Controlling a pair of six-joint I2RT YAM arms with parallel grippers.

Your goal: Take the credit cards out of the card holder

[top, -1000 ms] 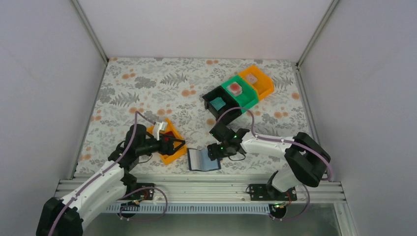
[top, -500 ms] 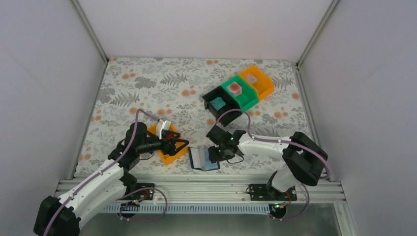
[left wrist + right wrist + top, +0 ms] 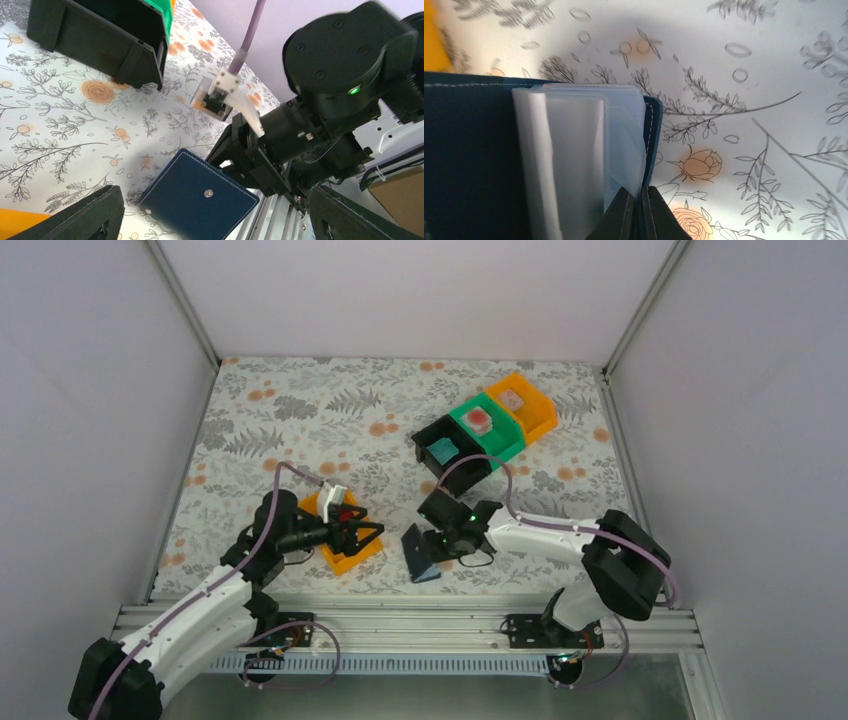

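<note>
The card holder (image 3: 419,554) is a dark navy wallet near the table's front edge, tipped up on edge. My right gripper (image 3: 436,543) is shut on its right flap, and the fingertips (image 3: 624,215) pinch the navy edge beside the pale clear sleeves (image 3: 579,150). No card shows in those sleeves. The left wrist view shows the holder's navy back (image 3: 200,200) with its snap stud. My left gripper (image 3: 366,533) hangs open over a near orange bin (image 3: 345,552), left of the holder, with nothing between its fingers. A teal card (image 3: 441,451) lies in the black bin.
A black bin (image 3: 452,462), a green bin (image 3: 500,445) and an orange bin (image 3: 540,415) stand in a row at the back right. The green one holds a reddish piece, the orange one a pale piece. A red piece (image 3: 347,515) lies in the near orange bin. The metal rail (image 3: 400,620) runs just in front.
My right gripper has shut on the holder's flap and tipped it up. The holder lay open showing its pale sleeves; now it stands dark on edge. The left arm shifted slightly.
</note>
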